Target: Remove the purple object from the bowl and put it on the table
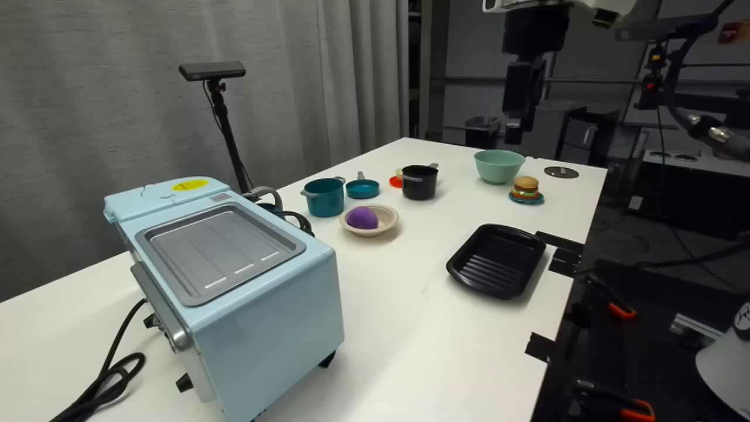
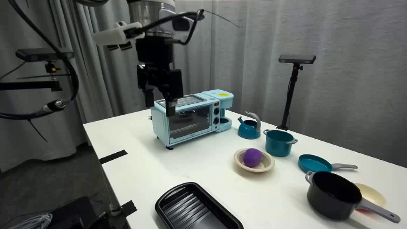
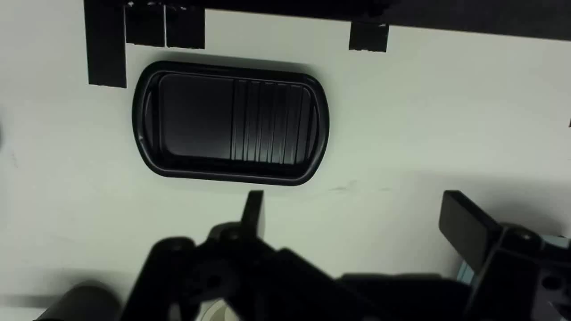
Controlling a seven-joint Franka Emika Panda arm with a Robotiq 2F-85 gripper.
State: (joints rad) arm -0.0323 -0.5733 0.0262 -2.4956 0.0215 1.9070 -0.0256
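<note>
The purple object (image 1: 362,218) is rounded and lies in a small beige bowl (image 1: 384,228) on the white table. In an exterior view the purple object (image 2: 252,157) sits toward one side of the bowl (image 2: 269,163). My gripper (image 2: 160,105) is open and empty, high above the table and well apart from the bowl. In the wrist view the gripper's fingers (image 3: 353,198) stand wide apart with bare table between them. Only a sliver of the bowl (image 3: 219,311) shows at the lower edge there, and the purple object is hidden.
A black ribbed tray (image 3: 196,116) lies near the table edge. A light blue toaster oven (image 1: 281,316) stands near the bowl. A teal pot (image 2: 279,143), teal kettle (image 2: 249,129), teal pan (image 2: 314,163), black pot (image 2: 332,195), green bowl (image 1: 498,167) and toy burger (image 1: 525,187) stand around.
</note>
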